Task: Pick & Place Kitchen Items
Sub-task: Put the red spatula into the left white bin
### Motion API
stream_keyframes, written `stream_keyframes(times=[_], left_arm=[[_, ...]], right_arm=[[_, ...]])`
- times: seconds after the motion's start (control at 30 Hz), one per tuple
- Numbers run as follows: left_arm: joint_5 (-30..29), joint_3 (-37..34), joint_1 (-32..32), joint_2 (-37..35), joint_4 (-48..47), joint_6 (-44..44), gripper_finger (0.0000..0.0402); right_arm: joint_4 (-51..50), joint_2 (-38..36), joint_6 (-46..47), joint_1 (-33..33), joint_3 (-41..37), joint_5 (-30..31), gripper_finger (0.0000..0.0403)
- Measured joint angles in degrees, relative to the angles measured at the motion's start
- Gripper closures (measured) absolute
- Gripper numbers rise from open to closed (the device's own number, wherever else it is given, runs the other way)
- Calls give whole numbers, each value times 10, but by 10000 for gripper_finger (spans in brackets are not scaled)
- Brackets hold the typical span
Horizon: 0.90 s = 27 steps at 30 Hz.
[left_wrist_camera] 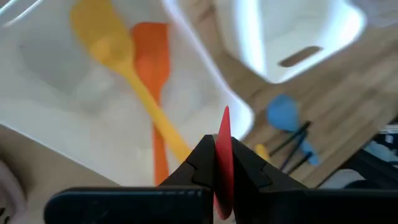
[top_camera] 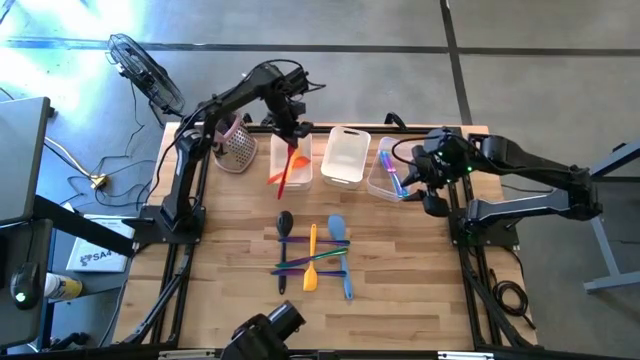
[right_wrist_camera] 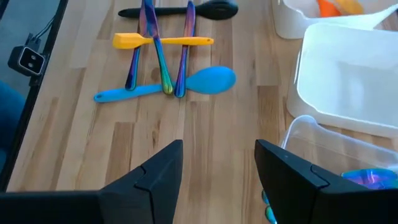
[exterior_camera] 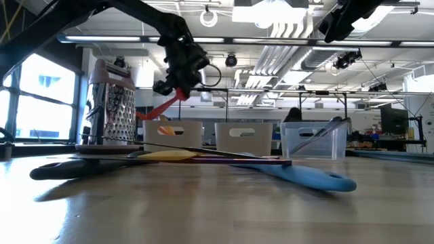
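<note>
Up at the far side of the worktop, the left hand hangs over the left bin, its fingers clamped together on a red utensil. The red utensil slants down from the grip toward the bin; in the low view it shows as a red strip angling down from the hand above the bin's rim. The left wrist view shows the thin red blade pinched edge-on between the two dark fingers, with a yellow spoon and an orange spatula already lying inside the bin below.

The right hand waits near the right bin, its fingers standing apart with nothing between them. That bin holds a few blue and purple utensils. The middle bin sits between the other two.

Still on the worktop nearer the front lies a crossed heap: a dark spoon, a blue spoon, a yellow spatula and several slim iridescent purple-blue pieces laid across them. A grater lies left of the bins.
</note>
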Motion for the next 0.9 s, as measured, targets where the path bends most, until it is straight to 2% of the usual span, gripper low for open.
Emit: stream_keyframes(times=[0.13, 0.27, 0.33, 0.4, 0.5, 0.67, 0.73, 0.8, 0.9], left_arm=[[33, 47, -4, 0, -19, -11, 388], [148, 101, -9, 0, -19, -25, 388], [204, 129, -16, -1, 22, -42, 388], [243, 147, -31, -2, 94, -62, 388], [301, 136, -59, -14, 267, -153, 388], [361, 136, -113, -15, 553, -294, 388], [390, 136, -130, -15, 653, -352, 388], [398, 136, -144, -14, 722, -413, 388], [392, 136, -158, -12, 769, -462, 388]], right_arm=[[12, 0, -18, 0, 0, 0, 210], [44, -1, -73, 0, 0, 5, 210], [72, -2, -109, 0, 1, 17, 210], [109, -4, -137, 1, 1, 41, 210], [168, -12, -168, 12, 1, 110, 211], [281, -41, -271, 68, 2, 302, 227], [311, -50, -335, 93, 2, 355, 233], [332, -56, -394, 118, 2, 380, 236], [347, -58, -466, 160, 2, 408, 237]])
